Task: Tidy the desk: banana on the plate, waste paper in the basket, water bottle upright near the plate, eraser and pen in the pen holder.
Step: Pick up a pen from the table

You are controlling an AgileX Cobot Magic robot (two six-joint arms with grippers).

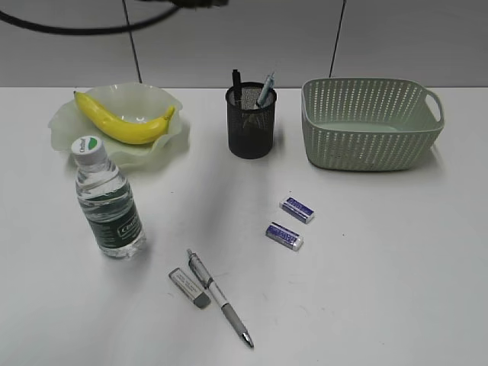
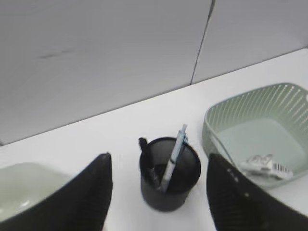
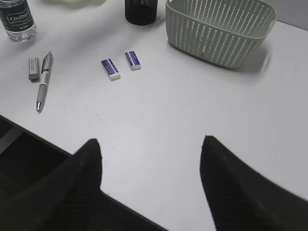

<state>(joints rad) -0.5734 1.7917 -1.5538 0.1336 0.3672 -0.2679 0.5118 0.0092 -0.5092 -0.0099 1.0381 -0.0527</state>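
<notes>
The banana [image 1: 126,122] lies on the wavy green plate [image 1: 61,126]. In front of the plate the water bottle [image 1: 107,202] stands upright. The black pen holder [image 1: 251,122] has two pens in it. Two purple-sleeved erasers [image 1: 297,209] [image 1: 284,235] and a grey pen [image 1: 219,297] lie on the desk [image 1: 381,267]. My left gripper [image 2: 159,159] hangs open and empty above the pen holder [image 2: 169,180], where a light blue pen [image 2: 175,154] stands. The waste paper [image 2: 263,165] is inside the basket [image 2: 216,130]. My right gripper [image 3: 151,144] is open and empty over the desk's front edge.
A small grey piece [image 1: 189,287] lies beside the pen. The basket [image 1: 370,122] stands at the back right, against the grey wall. From the right wrist I see the erasers [image 3: 110,68], pen [image 3: 44,82] and bottle [image 3: 18,19] far ahead to the left.
</notes>
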